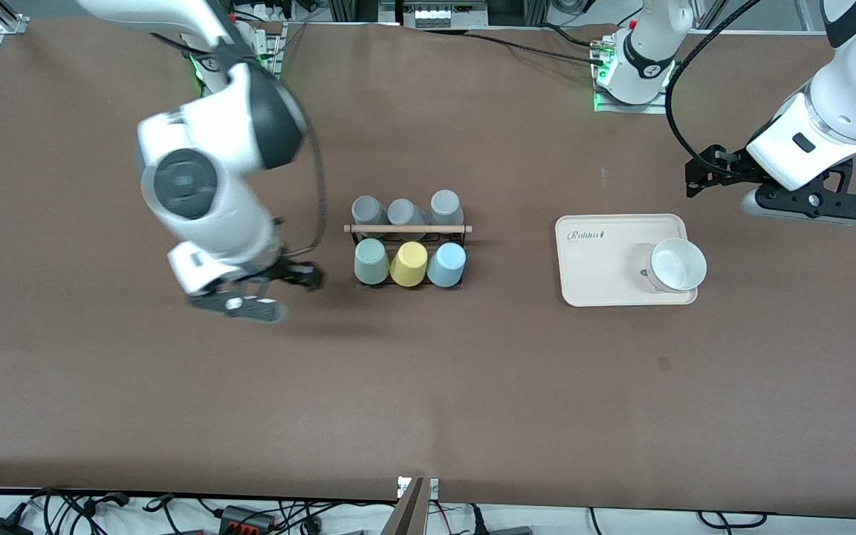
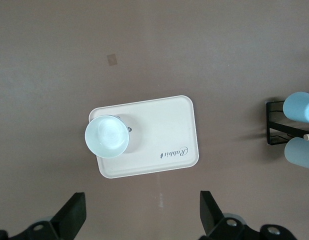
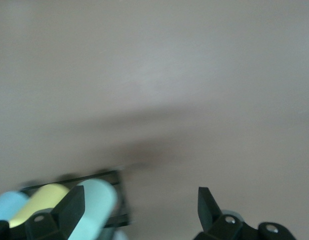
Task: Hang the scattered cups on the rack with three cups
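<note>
The black wire rack (image 1: 407, 229) with a wooden rod stands mid-table. Three grey cups hang on its row farther from the front camera. On the nearer row hang the mint green cup (image 1: 371, 261), a yellow cup (image 1: 409, 264) and the light blue cup (image 1: 446, 264). My right gripper (image 1: 307, 276) is open and empty beside the rack, toward the right arm's end. Its wrist view shows the mint green cup (image 3: 94, 205) close to one finger (image 3: 74, 207). My left gripper (image 1: 701, 174) is open and empty over the table by the tray; the light blue cup (image 2: 299, 107) shows in its wrist view.
A white tray (image 1: 599, 260) lies toward the left arm's end, with a white bowl (image 1: 677, 265) on it. In the left wrist view the tray (image 2: 164, 130) and bowl (image 2: 107, 136) lie ahead of the open fingers. A small patch (image 1: 664, 362) marks the table.
</note>
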Controlling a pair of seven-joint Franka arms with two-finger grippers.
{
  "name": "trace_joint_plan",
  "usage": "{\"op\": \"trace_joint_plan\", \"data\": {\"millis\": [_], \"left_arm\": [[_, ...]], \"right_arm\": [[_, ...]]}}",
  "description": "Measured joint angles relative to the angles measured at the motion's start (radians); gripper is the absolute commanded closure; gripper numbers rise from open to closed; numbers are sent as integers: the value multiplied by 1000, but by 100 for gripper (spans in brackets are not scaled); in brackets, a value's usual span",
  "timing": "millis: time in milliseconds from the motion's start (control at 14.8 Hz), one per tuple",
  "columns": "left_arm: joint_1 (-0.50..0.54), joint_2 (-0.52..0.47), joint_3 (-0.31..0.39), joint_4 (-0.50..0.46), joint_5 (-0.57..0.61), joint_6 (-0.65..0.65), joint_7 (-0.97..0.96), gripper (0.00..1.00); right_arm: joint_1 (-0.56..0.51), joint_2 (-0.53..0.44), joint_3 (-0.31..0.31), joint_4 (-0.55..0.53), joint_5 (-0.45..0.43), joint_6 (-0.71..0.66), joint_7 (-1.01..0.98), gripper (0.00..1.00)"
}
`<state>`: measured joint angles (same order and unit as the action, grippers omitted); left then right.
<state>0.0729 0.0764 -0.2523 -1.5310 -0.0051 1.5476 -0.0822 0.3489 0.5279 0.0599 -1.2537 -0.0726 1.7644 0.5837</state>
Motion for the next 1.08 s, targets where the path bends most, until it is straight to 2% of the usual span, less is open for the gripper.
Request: {"op": "trace_joint_plan", "data": {"millis": [270,608,811,1081], "left_arm": [[0,0,0,0,0,0,0,0],[0,0,0,0,0,0,0,0],[0,0,0,0,0,0,0,0],[0,0,-1,0,0,0,0,0]], "right_arm": [[-136,-76,-4,5,-6,-41,-222,0],[-266,-168,-4,6,-6,-105,-322,0],[-328,-207,-9,6,-6,-121,-458,0],[-347,-223,-122,5,67,-123,-631,0]]}}
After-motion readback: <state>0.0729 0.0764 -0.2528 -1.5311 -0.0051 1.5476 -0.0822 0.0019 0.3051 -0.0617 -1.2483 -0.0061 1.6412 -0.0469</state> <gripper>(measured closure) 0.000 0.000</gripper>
